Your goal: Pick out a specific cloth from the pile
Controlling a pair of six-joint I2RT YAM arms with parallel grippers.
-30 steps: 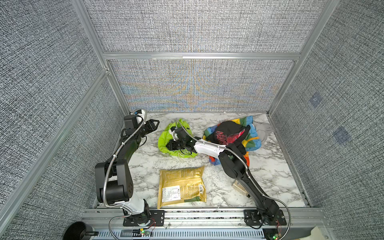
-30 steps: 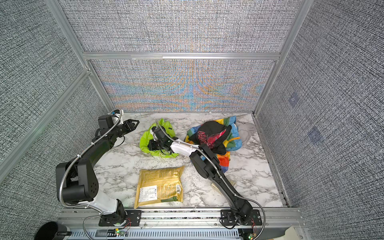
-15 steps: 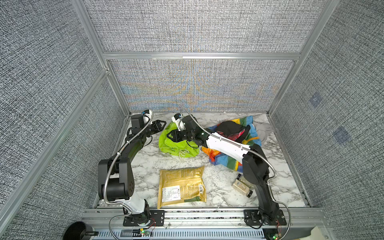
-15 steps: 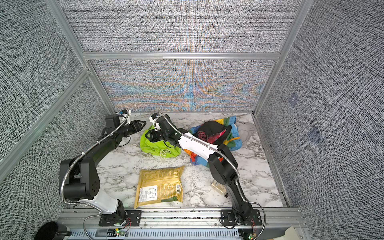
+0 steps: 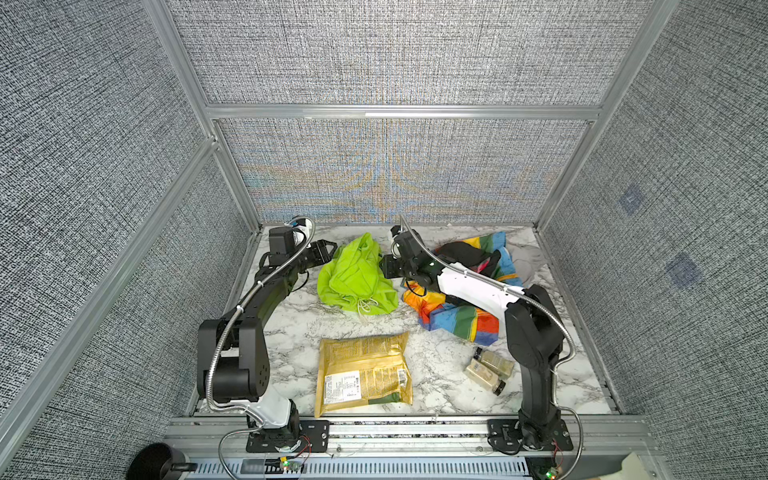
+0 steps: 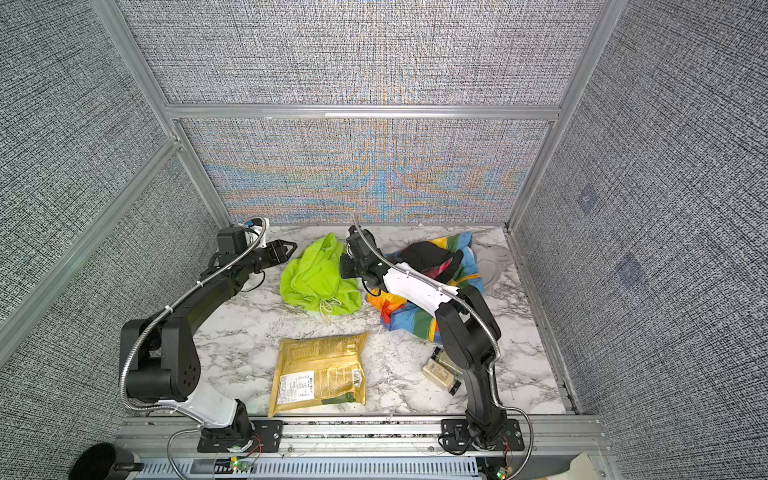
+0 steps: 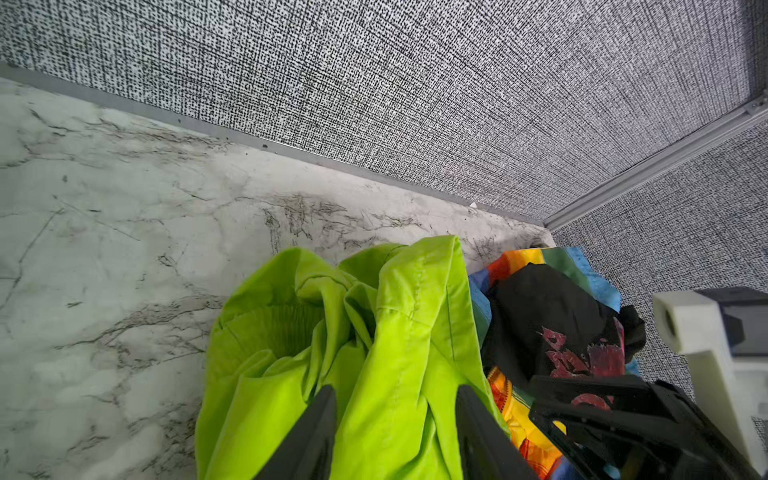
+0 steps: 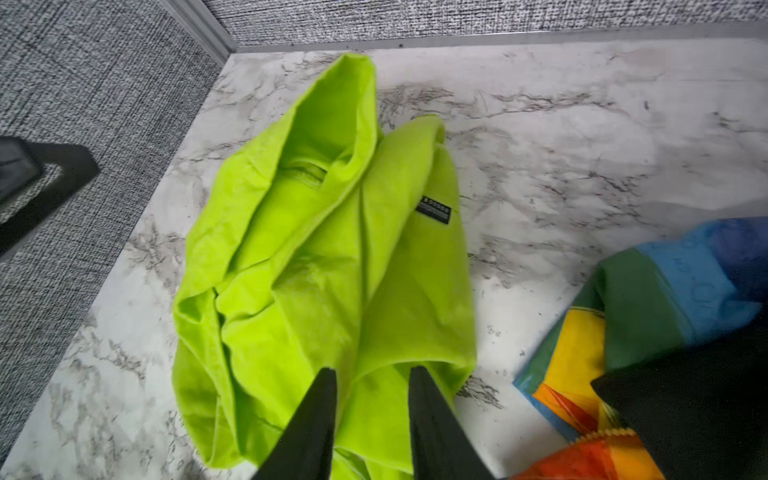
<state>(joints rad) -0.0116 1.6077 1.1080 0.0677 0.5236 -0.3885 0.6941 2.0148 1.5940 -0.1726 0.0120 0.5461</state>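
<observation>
The lime-green cloth (image 5: pixel 353 278) (image 6: pixel 316 278) lies crumpled on the marble table, apart from the pile and left of it. Its white cords trail at the near edge and its black logo (image 8: pixel 433 210) faces up. The pile holds a rainbow cloth (image 5: pixel 457 320), a black cloth with red print (image 5: pixel 461 253) (image 7: pixel 552 328) and a grey cloth (image 5: pixel 528 266). My left gripper (image 5: pixel 332 247) (image 7: pixel 395 395) stands open at the cloth's far left edge. At the cloth's right edge my right gripper (image 5: pixel 381 266) (image 8: pixel 372 372) is open, with green fabric (image 8: pixel 311 270) under its tips.
A yellow packet (image 5: pixel 361 370) lies at the front middle. Two small bottles (image 5: pixel 488 370) lie beside the right arm's base. Grey fabric walls close in the back and both sides. The left gripper is near the back left corner.
My right gripper, shut on the cloth a second ago, lifted it, let go and drew back to the right. The cloth now lies crumpled about where it was. The left gripper moved closer to it.
</observation>
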